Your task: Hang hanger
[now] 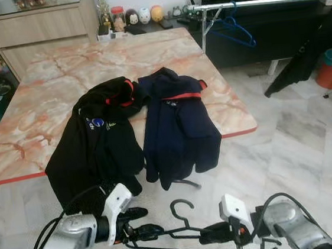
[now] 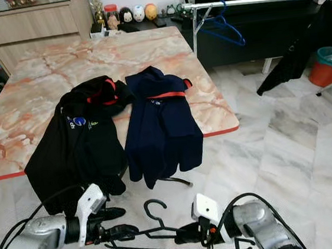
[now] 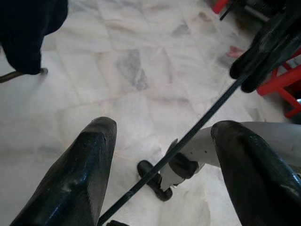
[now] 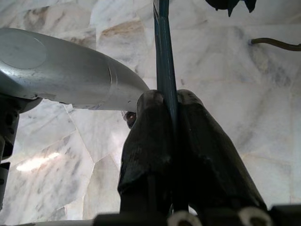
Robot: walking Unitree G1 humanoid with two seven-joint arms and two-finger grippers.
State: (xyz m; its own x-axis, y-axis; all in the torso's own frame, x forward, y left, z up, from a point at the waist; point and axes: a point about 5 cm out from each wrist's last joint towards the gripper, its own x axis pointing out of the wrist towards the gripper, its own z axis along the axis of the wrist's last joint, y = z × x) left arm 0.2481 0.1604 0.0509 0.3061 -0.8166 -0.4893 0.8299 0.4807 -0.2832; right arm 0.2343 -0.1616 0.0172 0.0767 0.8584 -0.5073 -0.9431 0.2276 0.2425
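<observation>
Closest to me, my two silver arms reach inward over the marble floor (image 1: 310,139), and between them hangs the black wire hanger (image 1: 183,232), its hook curling up just above the bar. Beyond my grippers stands the big pink marble table (image 1: 49,83), the largest thing ahead, with a black jacket (image 1: 97,143) draped over its near edge on my left gripper's side and a navy jacket (image 1: 178,123) just beside it, toward my right gripper; both hang down past the table's edge. Farther off, past the table and up to the right of my right gripper, runs a silver clothes rail (image 1: 260,1) with a blue hanger (image 1: 236,31) on it and a dark garment (image 1: 309,50) hanging further along. My right gripper (image 4: 173,117) is clenched on the hanger's thin rod, both fingers pressed tight against it. My left gripper (image 3: 160,155) is spread wide, its fingers (image 3: 80,174) standing apart on either side of the hanger's rod, which passes between them without touching either one.
</observation>
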